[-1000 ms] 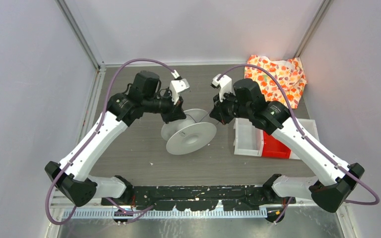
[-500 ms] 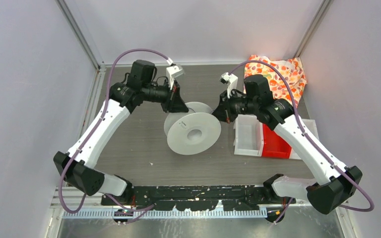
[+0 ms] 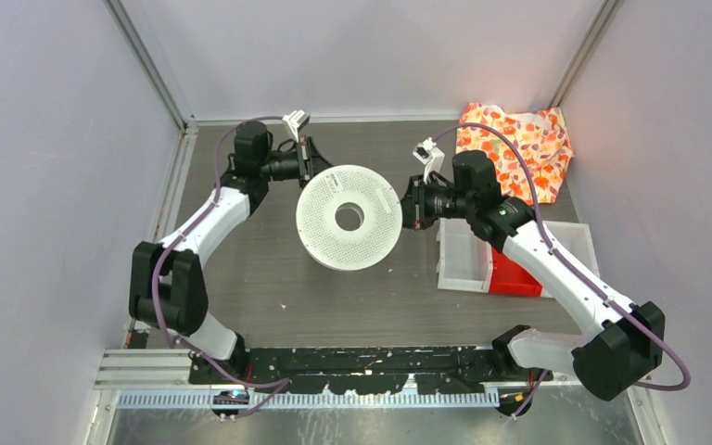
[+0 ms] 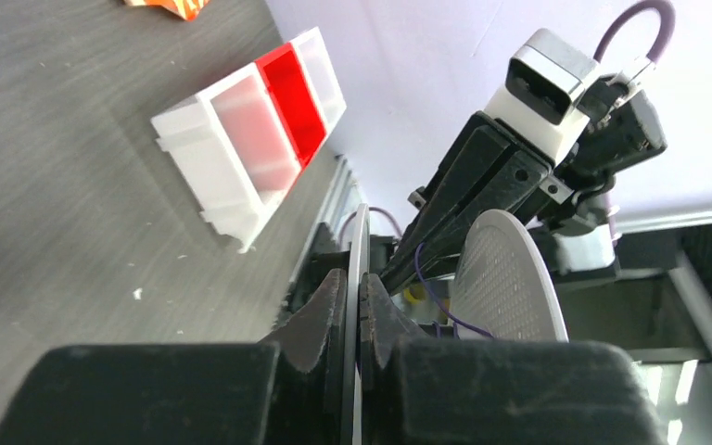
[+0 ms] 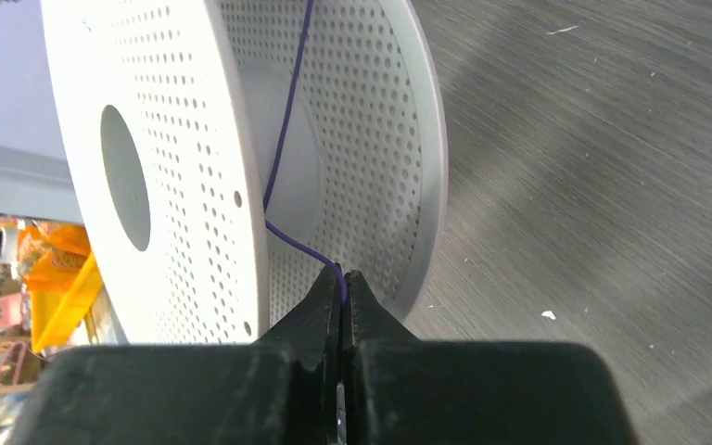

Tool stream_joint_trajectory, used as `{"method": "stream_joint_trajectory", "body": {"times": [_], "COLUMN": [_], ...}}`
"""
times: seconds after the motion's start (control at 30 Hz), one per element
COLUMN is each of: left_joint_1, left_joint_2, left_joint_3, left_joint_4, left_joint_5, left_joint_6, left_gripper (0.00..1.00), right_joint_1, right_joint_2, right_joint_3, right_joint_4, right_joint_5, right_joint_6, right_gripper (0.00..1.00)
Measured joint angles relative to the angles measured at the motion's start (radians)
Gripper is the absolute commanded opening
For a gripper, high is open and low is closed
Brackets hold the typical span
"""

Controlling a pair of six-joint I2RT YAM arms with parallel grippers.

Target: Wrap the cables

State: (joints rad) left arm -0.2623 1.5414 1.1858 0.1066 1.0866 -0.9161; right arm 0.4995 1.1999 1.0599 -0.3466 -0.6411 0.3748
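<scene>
Item: white perforated spool [image 3: 348, 217], centre frame in the overhead view, broad flange facing the camera, apparently raised off the table [image 3: 260, 278]. Item: cable [image 5: 287, 120], a thin purple strand. In the right wrist view it runs from the top of the frame down between the two flanges, against the hub, and ends pinched at bottom centre. Risks, as judged: the strand is very thin and could slip from the closed tips if tension rises, or go slack and fall off the hub. A turn could ride over a flange edge instead of landing between the flanges. The spool is gripped by one thin rim only, so a pull from the cable could twist it loose and drop it. The two grippers sit close on either side of the spool and could collide. Left gripper [image 4: 353, 287]: fingers closed tight on a flange rim, seen edge-on in its wrist view. Left arm: rises from lower left to the spool's upper left, elbow folded sharply near the left edge. Right gripper [image 5: 343, 283]: tips together, clamped on the cable. Right arm: stretched diagonally from lower right to the spool's right edge. Also present: white-and-red compartment tray [image 3: 482, 264], right of centre, and a patterned orange cloth [image 3: 519, 139], upper right.
</scene>
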Motion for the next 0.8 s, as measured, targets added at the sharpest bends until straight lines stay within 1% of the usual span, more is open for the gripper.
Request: {"method": "stream_joint_trajectory", "body": {"times": [0.13, 0.27, 0.4, 0.5, 0.63, 0.8], "left_joint_1": [0.001, 0.001, 0.011, 0.023, 0.040, 0.046], "left_joint_2": [0.032, 0.040, 0.041, 0.044, 0.045, 0.047], "left_joint_3": [-0.082, -0.161, -0.204, -0.211, -0.210, -0.202], "left_joint_4": [0.185, 0.332, 0.377, 0.388, 0.395, 0.402], "left_joint_5": [-0.010, -0.073, -0.134, -0.172, -0.201, -0.209], "left_joint_6": [-0.201, -0.339, -0.386, -0.393, -0.391, -0.381], "left_gripper": [0.01, 0.00, 0.01, 0.00, 0.01, 0.00], "right_joint_1": [-0.004, -0.005, -0.013, -0.024, -0.037, -0.049], "right_joint_2": [0.000, 0.006, 0.036, 0.083, 0.146, 0.175], "right_joint_3": [-0.011, -0.042, -0.047, -0.014, 0.058, 0.075], "right_joint_4": [0.051, 0.117, 0.158, 0.147, 0.112, 0.108], "right_joint_5": [0.044, 0.114, 0.165, 0.173, 0.161, 0.110], "right_joint_6": [0.077, 0.171, 0.274, 0.357, 0.436, 0.562], "right_gripper": [0.01, 0.01, 0.00, 0.01, 0.01, 0.01]}}
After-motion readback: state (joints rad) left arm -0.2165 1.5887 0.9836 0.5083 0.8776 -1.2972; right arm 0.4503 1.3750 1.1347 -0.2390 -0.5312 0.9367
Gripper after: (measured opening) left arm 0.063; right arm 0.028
